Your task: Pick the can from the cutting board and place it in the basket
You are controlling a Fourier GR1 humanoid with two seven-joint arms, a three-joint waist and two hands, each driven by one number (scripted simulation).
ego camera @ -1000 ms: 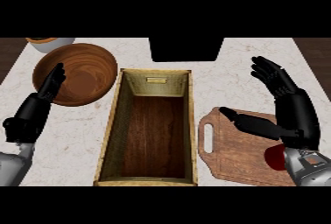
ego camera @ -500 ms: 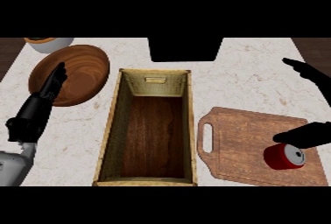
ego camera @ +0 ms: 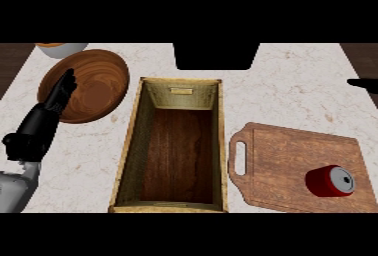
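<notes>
The red can with a silver top stands upright on the wooden cutting board, near the board's lower right corner. Left of the board lies the long wicker basket with a dark wooden floor and nothing inside. Only a small black part of my right hand shows at the right edge, well above the can and apart from it. My left hand rests open at the far left, fingers pointing up, beside the basket and holding nothing.
A round wooden plate lies at the upper left, partly behind my left hand. A white bowl peeks in at the top left corner. A black block stands behind the basket. The counter is pale marble.
My right hand has pulled away to the right and nearly left the view, uncovering the can and board. The left hand has barely moved.
</notes>
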